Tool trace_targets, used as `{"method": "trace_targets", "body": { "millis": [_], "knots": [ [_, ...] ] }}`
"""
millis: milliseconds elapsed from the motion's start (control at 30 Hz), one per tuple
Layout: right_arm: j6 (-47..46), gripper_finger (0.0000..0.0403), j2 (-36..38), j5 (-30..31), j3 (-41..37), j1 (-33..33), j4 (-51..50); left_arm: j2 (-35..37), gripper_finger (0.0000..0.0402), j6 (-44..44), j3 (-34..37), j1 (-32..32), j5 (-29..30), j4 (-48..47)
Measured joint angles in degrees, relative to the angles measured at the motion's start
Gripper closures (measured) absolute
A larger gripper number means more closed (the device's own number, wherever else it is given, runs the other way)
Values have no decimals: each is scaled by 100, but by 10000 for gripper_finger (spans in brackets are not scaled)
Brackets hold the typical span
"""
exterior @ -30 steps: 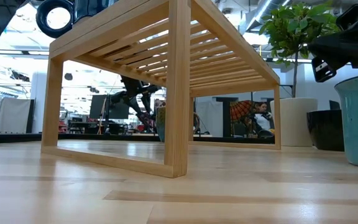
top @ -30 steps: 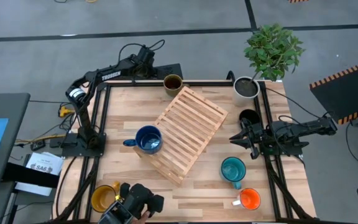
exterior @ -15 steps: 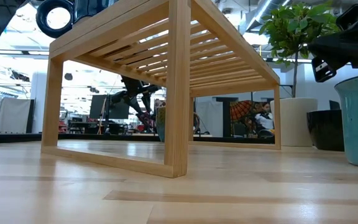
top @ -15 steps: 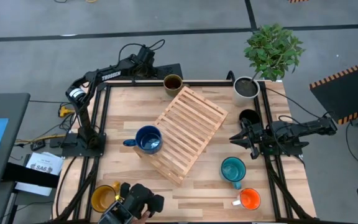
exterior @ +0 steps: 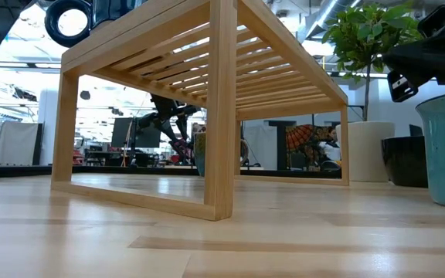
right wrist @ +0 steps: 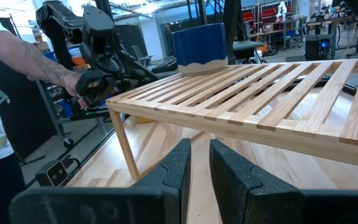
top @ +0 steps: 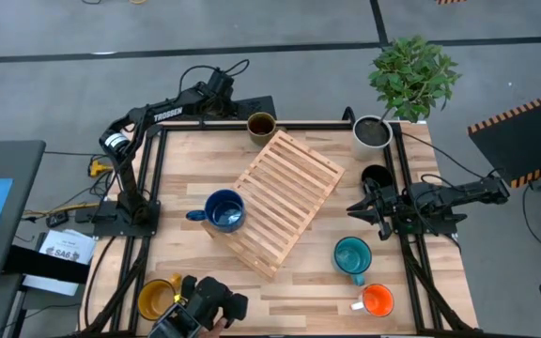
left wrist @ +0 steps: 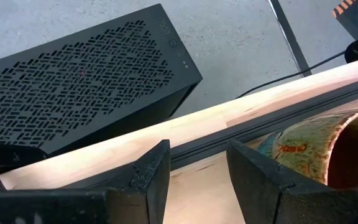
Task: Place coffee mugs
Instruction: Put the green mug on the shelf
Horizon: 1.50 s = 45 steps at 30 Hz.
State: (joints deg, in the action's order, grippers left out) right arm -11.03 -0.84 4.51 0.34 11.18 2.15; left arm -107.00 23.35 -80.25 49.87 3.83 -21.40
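Wood covers the table top point(top: 181, 174), pale and smooth, with fine lines running along the boards. A slatted wooden rack point(top: 280, 202) sits in the middle, turned at a slant. It is made of thin flat strips with gaps between them, on square legs.

The round dark blue mug point(top: 224, 211) stands on the rack's 9 o'clock edge, with its handle sticking out past the side. The olive-brown mug point(top: 260, 126) sits at the table's 12 o'clock edge, just beside the rack's corner. The black mug point(top: 376, 176) is at 3 o'clock, near a white plant pot point(top: 372, 133) with a leafy green plant. The speckled teal mug point(top: 351, 256) is at about 4 o'clock, and the orange mug with a white handle point(top: 376, 300) is at 5 o'clock, close to the teal one. The yellow mug point(top: 156, 298) is at 7 o'clock, and a dark device held by a person's hand point(right wrist: 73, 79) covers part of its side.

The left gripper point(left wrist: 194, 171) hangs off the table at 11 o'clock, close to the olive-brown mug. Its fingers are apart and hold nothing. The right gripper point(right wrist: 199, 163) is at 3 o'clock, just beside the black mug, pointing at the rack. Its fingers have a narrow gap and hold nothing.

In the low view the teal mug is cut off at the edge.
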Motion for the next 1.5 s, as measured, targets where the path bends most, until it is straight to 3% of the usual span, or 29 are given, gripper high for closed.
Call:
{"method": "trace_targets", "body": {
  "millis": [367, 667, 900, 1200, 1367, 1500],
  "knots": [
    [0, 316, 0, 0, 2, 0, 0, -41, 259, 20, -3, 44, -3, 321],
    [0, 316, 0, 0, 1, -2, 0, -455, 259, 273, 0, 180, -494, 710],
    [0, 316, 0, 0, 1, 0, 0, -348, 259, 242, 0, 54, -854, 952],
    [0, 316, 0, 0, 0, 0, 0, -175, 259, 67, -2, -485, -534, 793],
    [0, 316, 0, 0, 0, -2, 0, -97, 259, -63, 0, -904, 130, 748],
    [0, 316, 0, 0, 0, 0, 0, 66, 259, -72, 0, -1030, 276, 835]
  ]
}}
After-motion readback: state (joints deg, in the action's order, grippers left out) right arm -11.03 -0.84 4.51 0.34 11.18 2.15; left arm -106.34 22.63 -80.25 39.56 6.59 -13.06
